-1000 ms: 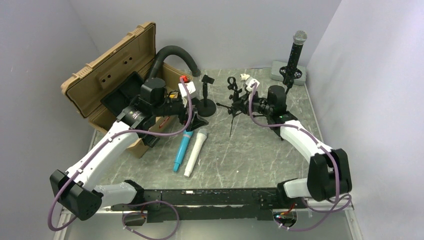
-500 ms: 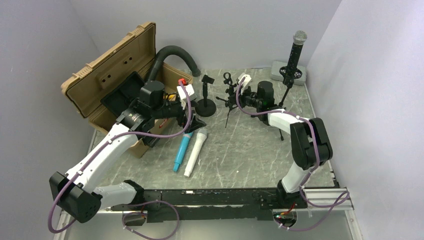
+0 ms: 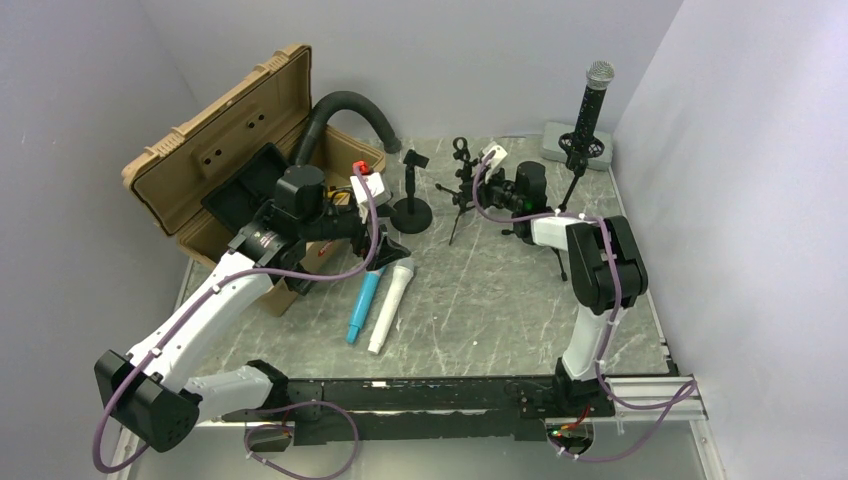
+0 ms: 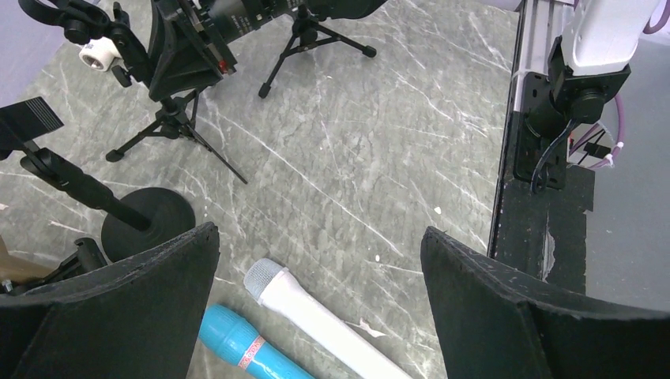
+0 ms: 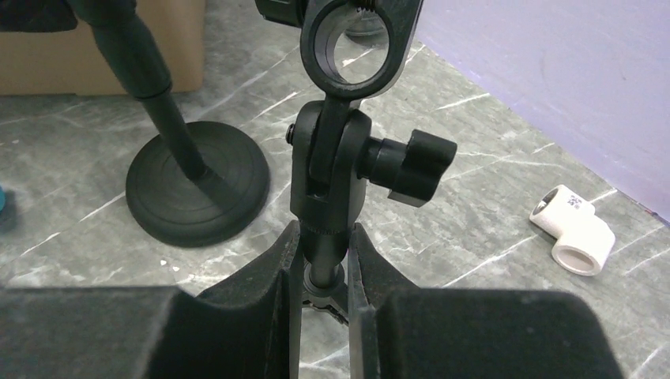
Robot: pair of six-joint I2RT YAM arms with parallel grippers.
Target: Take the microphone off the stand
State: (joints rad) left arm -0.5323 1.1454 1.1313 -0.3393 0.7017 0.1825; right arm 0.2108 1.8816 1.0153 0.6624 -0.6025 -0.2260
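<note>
A black microphone with a silver head [image 3: 592, 100] stands upright in a tripod stand [image 3: 573, 170] at the back right, far from both grippers. My right gripper [image 3: 480, 193] [image 5: 324, 254] is shut on the post of a small black tripod stand [image 3: 460, 180] [image 5: 332, 170]; that stand's ring clip is empty. My left gripper [image 3: 387, 246] [image 4: 320, 237] hangs open well above a white microphone [image 3: 390, 303] [image 4: 316, 316] and a blue microphone [image 3: 363, 300] [image 4: 245, 347], which lie side by side on the table.
A round-base stand [image 3: 412, 208] [image 5: 197, 189] stands between the arms. An open tan case [image 3: 225, 160] and a black hose [image 3: 345, 105] fill the back left. A white pipe elbow [image 5: 573, 233] lies near the back wall.
My right arm has carried the small tripod stand down and toward the back, and its elbow has folded in. The left gripper stays open over the two lying microphones.
</note>
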